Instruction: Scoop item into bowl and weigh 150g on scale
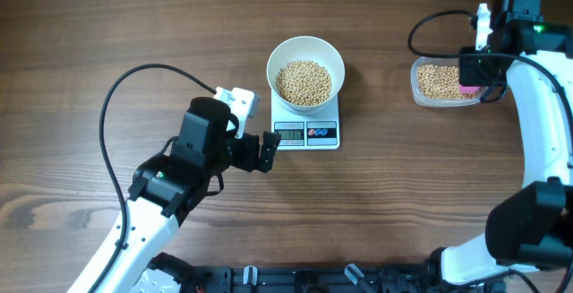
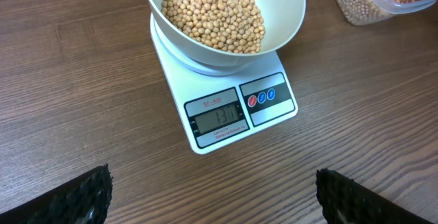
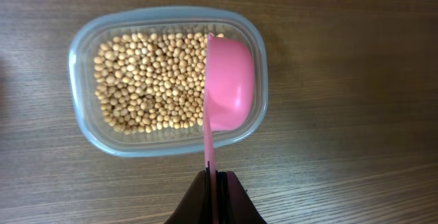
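A white bowl (image 1: 306, 53) heaped with tan beans (image 1: 303, 81) stands on the white scale (image 1: 307, 132); in the left wrist view the bowl (image 2: 287, 18) and beans (image 2: 213, 15) sit above the scale's display (image 2: 219, 116). My left gripper (image 1: 266, 150) hovers open just left of the scale's front, its fingers (image 2: 82, 196) wide apart over bare wood. My right gripper (image 3: 214, 183) is shut on the handle of a pink scoop (image 3: 229, 87), held edge-on over the right side of a clear tub of beans (image 3: 150, 80).
The clear tub (image 1: 439, 82) sits at the right of the table under the right arm. A black cable (image 1: 107, 123) loops behind the left arm. Bare wood lies between scale and tub.
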`<state>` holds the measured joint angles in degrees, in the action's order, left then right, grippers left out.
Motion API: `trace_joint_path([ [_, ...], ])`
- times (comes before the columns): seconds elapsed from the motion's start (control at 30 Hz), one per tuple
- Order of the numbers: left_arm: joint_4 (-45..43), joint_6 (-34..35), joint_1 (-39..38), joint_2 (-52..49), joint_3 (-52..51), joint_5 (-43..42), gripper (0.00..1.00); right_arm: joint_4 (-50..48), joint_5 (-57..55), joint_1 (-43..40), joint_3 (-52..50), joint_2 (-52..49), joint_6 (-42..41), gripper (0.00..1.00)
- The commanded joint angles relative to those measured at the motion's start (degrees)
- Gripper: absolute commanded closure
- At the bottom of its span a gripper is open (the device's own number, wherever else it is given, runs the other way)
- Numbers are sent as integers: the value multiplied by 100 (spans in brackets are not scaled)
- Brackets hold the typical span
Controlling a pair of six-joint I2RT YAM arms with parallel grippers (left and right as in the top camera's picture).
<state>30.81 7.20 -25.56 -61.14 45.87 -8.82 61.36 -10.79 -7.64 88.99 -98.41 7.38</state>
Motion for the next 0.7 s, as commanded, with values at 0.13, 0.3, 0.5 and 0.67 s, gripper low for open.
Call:
trace_joint_path([
  [0.13, -15, -74, -4, 72, -22, -24, 0, -63, -166, 39, -52, -341, 13, 95],
  [0.3, -15, -74, -4, 72, -22, -24, 0, -50, -116, 140, -52, -376, 13, 96],
  [0.5, -15, -74, -4, 72, -22, -24, 0, -79, 446, 170, -52, -391, 20, 95],
  [0.67, -15, -74, -4, 72, -22, -26, 0, -74, -262, 170, -52, -400, 144, 95],
])
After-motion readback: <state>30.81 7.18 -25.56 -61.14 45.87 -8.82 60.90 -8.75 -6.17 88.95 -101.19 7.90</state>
